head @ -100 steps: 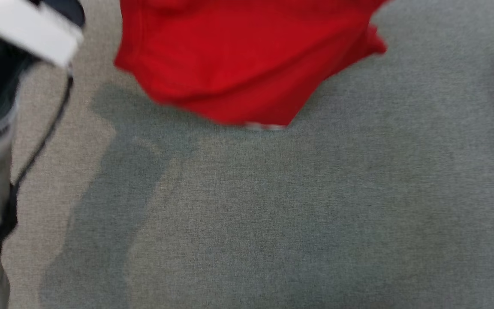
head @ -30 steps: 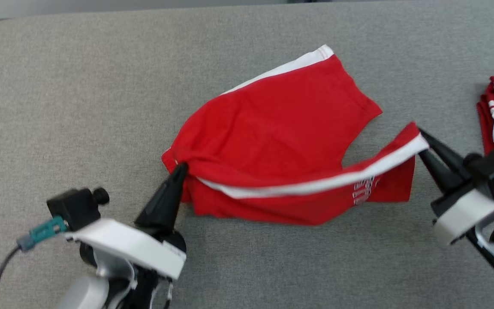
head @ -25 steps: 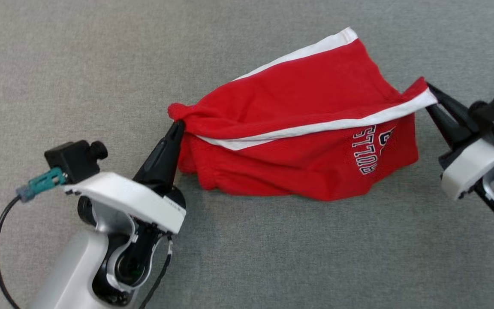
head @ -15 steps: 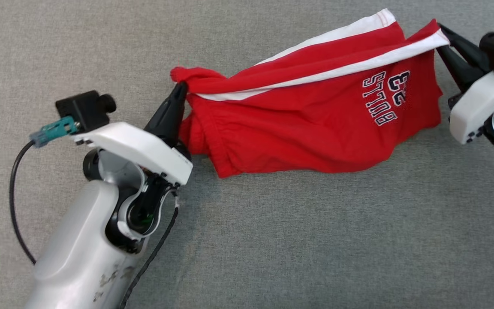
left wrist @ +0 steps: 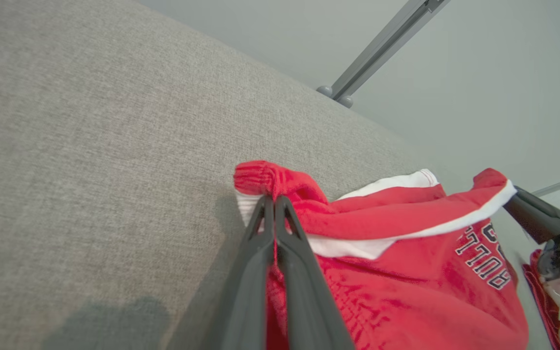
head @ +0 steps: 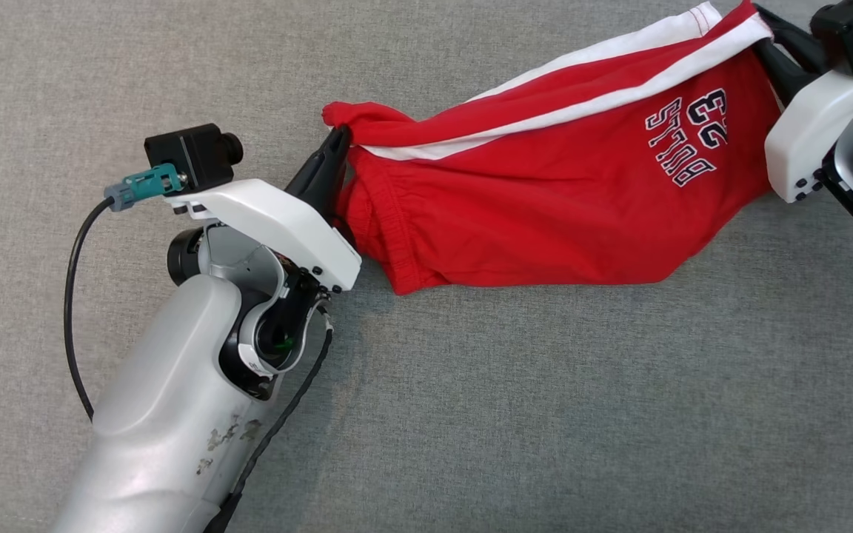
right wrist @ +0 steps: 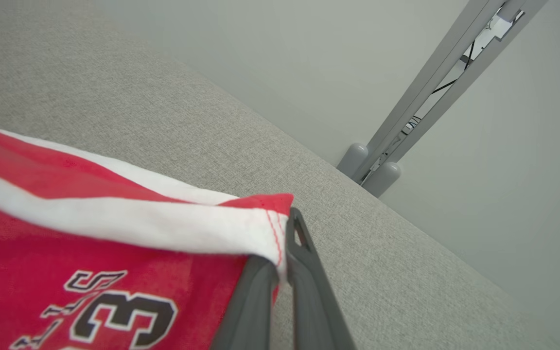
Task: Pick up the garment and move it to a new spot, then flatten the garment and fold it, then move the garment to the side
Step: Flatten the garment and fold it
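**Left end effector (head: pixel 339 141) and right end effector (head: pixel 767 33) clamped on the red garment (head: pixel 545 200)**

Head view: the left end effector is seen at about 11 o'clock from the centre. Its two dark fingers are pressed together on a bunched end of the garment. The right end effector is found at about 2 o'clock, near the top corner, and is closed on the opposite end, where a white stripe (head: pixel 582 92) finishes. The garment is stretched between the two and hangs down from the gripped edge. Its lower edge appears to rest on the grey worktop (head: pixel 545 414). Dark lettering (head: pixel 686 141) is printed on the cloth near the right end effector and is seen upside down.

Left wrist view: the left end effector (left wrist: pixel 274 200) is shown shut, with a fold of red cloth pinched just below its tips. The garment (left wrist: pixel 396 282) spreads away toward 4 o'clock. The right end effector (left wrist: pixel 511 204) is seen at 3 o'clock, clamped on the striped corner. A second red garment (left wrist: pixel 547 311) lies at about 4 o'clock, at the frame's edge.

Right wrist view: the right end effector (right wrist: pixel 284 248) is shown closed on the stitched white corner of the garment (right wrist: pixel 90 253), which takes up the 8 o'clock part. The worktop (right wrist: pixel 212 131) runs behind it. A metal post (right wrist: pixel 426 92) stands at 1 o'clock against a pale wall (right wrist: pixel 260 48).
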{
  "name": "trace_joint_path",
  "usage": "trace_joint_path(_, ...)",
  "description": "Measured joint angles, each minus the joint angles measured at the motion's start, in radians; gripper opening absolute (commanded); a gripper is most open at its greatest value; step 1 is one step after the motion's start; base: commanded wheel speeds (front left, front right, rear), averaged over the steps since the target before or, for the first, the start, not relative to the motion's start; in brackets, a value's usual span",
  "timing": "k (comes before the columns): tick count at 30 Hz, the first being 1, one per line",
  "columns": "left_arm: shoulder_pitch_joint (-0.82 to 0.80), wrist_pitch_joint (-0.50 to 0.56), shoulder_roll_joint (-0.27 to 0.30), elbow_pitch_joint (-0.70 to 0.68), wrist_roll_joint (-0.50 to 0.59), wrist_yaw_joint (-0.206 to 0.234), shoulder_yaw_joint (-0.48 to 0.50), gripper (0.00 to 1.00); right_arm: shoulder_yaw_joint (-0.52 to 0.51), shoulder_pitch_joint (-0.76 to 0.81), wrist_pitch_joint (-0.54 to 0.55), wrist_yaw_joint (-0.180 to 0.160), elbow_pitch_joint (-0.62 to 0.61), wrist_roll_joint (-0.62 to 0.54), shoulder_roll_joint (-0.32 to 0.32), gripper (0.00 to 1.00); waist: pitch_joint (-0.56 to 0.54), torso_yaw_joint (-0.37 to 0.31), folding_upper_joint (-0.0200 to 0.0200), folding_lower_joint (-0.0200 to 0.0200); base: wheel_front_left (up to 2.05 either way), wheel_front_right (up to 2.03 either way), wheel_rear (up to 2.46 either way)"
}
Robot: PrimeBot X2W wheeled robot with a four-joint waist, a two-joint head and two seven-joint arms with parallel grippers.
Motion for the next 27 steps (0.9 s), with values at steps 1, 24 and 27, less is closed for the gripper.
trace_joint_path(1, -0.005, -0.002, 0.0, 0.008, 0.004, 0.0, -0.003, 0.0, 0.014, -0.008, -0.007, 0.0, 0.016, 0.0, 0.004, 0.0, 0.001, 0.002, 0.0, 0.0, 0.0, 0.0, 0.0)
trace_joint_path(24, 0.089, -0.182, 0.139, -0.114, 0.2, 0.043, -0.046, 1.0, 0.174, -0.104, 0.145, 0.0, 0.046, 0.27, -0.017, 1.0, -0.052, -0.043, 0.0, 0.0, 0.0, 0.0, 0.0)
trace_joint_path(27, 0.154, -0.232, 0.163, -0.205, 0.249, 0.071, -0.063, 1.0, 0.147, -0.092, 0.23, 0.0, 0.012, 0.356, -0.056, 1.0, -0.072, -0.052, 0.0, -0.0001, 0.0, 0.0, 0.0)
